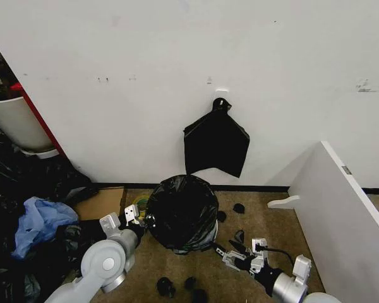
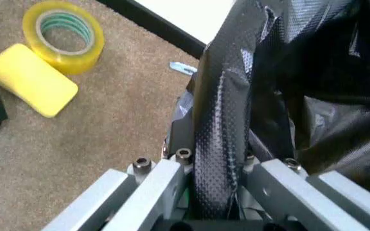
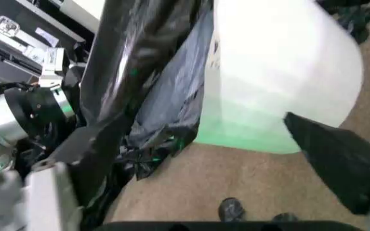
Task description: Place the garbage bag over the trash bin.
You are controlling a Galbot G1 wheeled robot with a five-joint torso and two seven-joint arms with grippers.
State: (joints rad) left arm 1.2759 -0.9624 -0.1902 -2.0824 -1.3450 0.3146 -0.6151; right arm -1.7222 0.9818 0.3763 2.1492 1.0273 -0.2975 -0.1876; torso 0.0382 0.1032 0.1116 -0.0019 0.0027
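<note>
The white wall point(image 1: 177, 76) was seen behind the work area, with a flat black bag point(image 1: 216, 144) hung on it. A white board point(image 1: 341, 202) leaned at the right. The trash bin point(image 3: 275, 91) stood on the carpet point(image 1: 145, 265) near the wall, and the garbage bag point(image 1: 181, 211) was draped over it, covering the top and the upper part of the sides; white bin wall was left bare low on the right side. A blue plastic bag point(image 1: 41, 221) lay at far left. The left gripper point(image 1: 139, 218) was held against the bag's left side, its fingers point(image 2: 156, 180) clamped on a fold of bag film. The right gripper point(image 1: 230, 254) was held low beside the bin's right, fingers spread apart, gripping nothing. A yellow block point(image 2: 27, 79) and a tape roll point(image 2: 63, 36) lay on the carpet.
</note>
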